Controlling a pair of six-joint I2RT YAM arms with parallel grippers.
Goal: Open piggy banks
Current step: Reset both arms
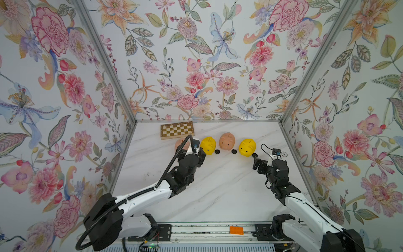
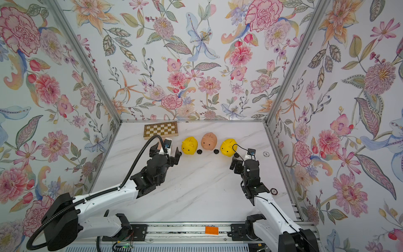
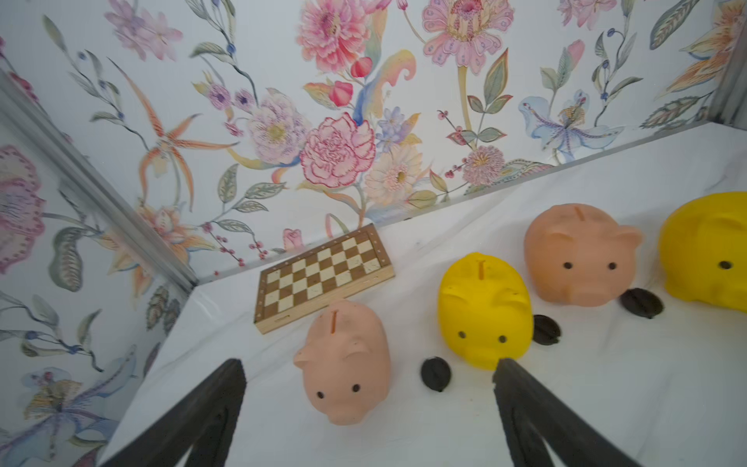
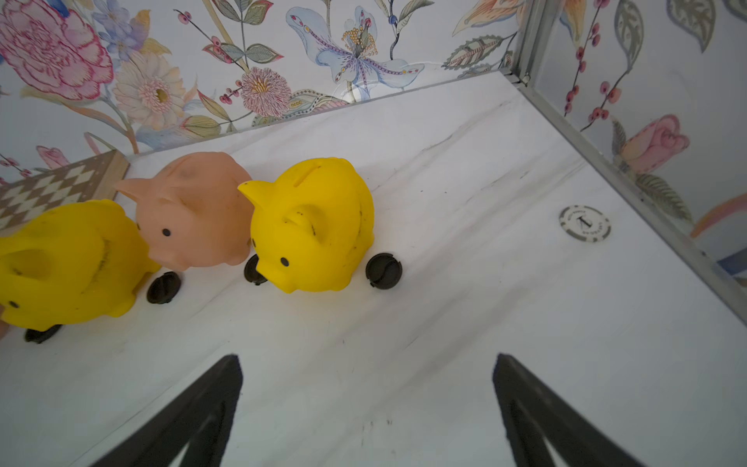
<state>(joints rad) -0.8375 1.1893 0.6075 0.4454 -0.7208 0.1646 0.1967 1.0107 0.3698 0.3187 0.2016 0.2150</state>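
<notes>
Four piggy banks (image 2: 209, 141) stand in a row at the 12 o'clock end of the table (image 1: 218, 196). From 9 o'clock to 3 o'clock they go: left pink pig (image 3: 345, 360), left yellow pig (image 1: 208, 145), right pink pig (image 1: 227, 141), right yellow pig (image 1: 247, 147). A black plug (image 3: 435, 374) lies on the table just beside each pig. My left gripper (image 3: 370, 366) hangs by the left pink pig, fingers wide apart, holding nothing. My right gripper (image 4: 366, 360) sits at 5 o'clock from the right yellow pig, fingers wide apart too, empty. The chessboard (image 1: 177, 129) lies at 11 o'clock from the row. A round chip (image 4: 585, 223) lies at 3 o'clock from the right yellow pig.
</notes>
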